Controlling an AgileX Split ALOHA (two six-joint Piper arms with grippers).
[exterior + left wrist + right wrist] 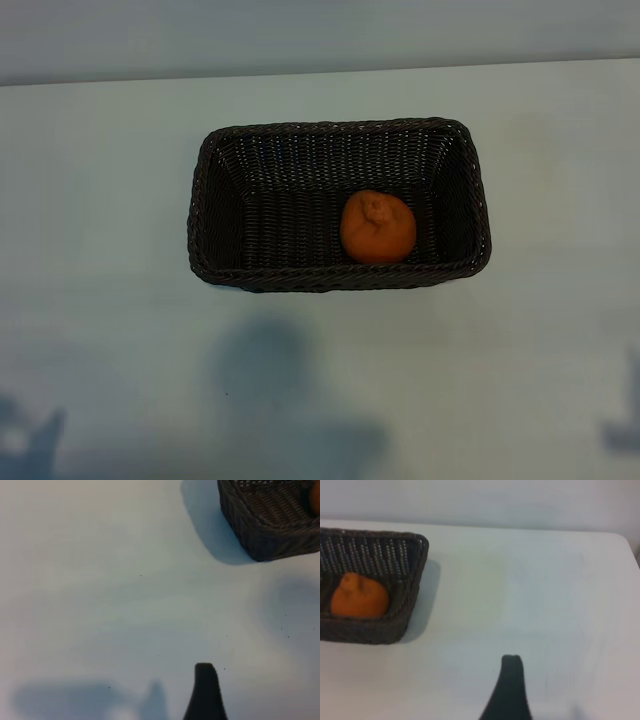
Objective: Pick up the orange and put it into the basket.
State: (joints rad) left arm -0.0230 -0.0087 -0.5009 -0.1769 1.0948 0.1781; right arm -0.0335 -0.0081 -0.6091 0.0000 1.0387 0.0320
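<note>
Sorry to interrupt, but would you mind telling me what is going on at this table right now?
The orange already lies inside the wicker basket, toward its right half near the front wall. Nothing is holding it. Both arms are clear of the basket: the left pincer and right pincer are open above bare table.

The orange (377, 228) lies inside the basket (200, 215), on its floor toward the right end and close to the near long wall, perhaps touching it. It is small, round and dull-skinned, its puckered knob turned upward. The basket is dark brown wicker, rectangular with rounded corners, a braided rim and sloping sides. It sits upright on the table, nearer the far edge, long sides parallel to it.
</note>
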